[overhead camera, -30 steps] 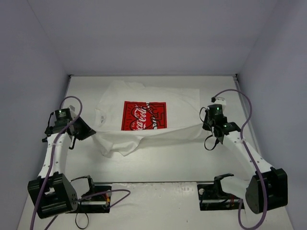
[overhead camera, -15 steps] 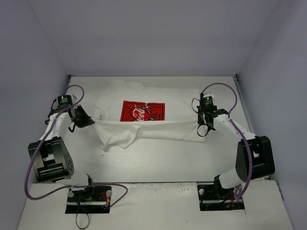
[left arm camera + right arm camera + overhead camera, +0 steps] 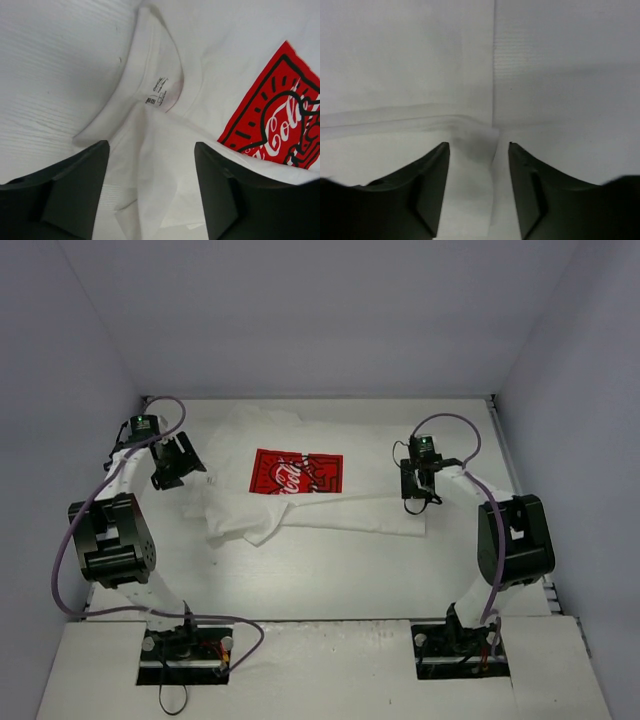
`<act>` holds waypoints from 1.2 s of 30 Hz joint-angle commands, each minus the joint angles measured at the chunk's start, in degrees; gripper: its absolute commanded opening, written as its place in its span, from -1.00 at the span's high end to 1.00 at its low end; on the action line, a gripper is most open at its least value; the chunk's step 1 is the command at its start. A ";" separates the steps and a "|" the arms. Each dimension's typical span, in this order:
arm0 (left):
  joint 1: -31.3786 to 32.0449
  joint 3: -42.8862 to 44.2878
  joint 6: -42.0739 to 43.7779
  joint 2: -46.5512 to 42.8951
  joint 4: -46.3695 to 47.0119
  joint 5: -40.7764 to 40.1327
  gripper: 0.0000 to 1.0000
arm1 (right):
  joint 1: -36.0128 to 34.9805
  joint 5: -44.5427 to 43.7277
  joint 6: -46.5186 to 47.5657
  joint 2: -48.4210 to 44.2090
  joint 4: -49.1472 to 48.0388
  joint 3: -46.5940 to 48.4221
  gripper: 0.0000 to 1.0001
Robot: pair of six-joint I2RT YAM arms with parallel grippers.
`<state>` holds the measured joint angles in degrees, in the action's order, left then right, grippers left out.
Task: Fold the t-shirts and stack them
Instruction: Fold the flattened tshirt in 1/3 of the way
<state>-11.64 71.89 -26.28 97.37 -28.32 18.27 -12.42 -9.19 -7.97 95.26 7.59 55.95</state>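
1. The left arm has carried the near edge of the t-shirt (image 3: 330,515) away from its base since a second ago. That edge is now folded over the lower part of the red print (image 3: 297,472), so less of the print shows than before. Both sets of jaws were clamped on cloth then and stand parted now.
2. Writing: in the left wrist view the red print (image 3: 280,115) carries white script that I read as "Col", running off the frame edge, with black line art around it. From the top view it looks like the Coca-Cola script, but it is too small to be sure.
3. A neck label (image 3: 159,92) sits inside the collar (image 3: 145,65), just ahead of the left fingers. It has small dark print that I cannot read.
4. Left gripper (image 3: 150,165): jaws spread wide and gripping nothing. The folded white layer lies between and below the fingers (image 3: 75,190), with the print ahead and to their right.
5. Right gripper (image 3: 477,150): jaws apart, narrower than the left. The corner of the folded edge lies between them. I see no pinch, and whether the pads brush the cloth I cannot tell.
6. The t-shirt lies on the table (image 3: 330,580) between the left gripper (image 3: 180,465) and the right gripper (image 3: 415,485), with the collar at the left gripper's end.
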 commanded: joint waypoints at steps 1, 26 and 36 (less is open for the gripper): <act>-0.14 7.35 2.39 -5.52 1.87 -2.00 -0.38 | -0.11 -1.59 -0.10 -5.02 0.08 5.06 -0.12; 2.34 -11.35 -6.92 0.98 9.78 -11.02 0.39 | -7.75 1.43 -22.52 -7.72 -6.98 -12.55 0.18; 4.43 -14.25 0.74 -9.95 4.19 -19.79 0.95 | 3.32 -1.98 -14.27 -11.12 -1.08 -11.37 0.23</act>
<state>-7.78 58.24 -28.91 95.43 -21.79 4.16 -9.55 -7.06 -26.56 87.06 3.24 42.50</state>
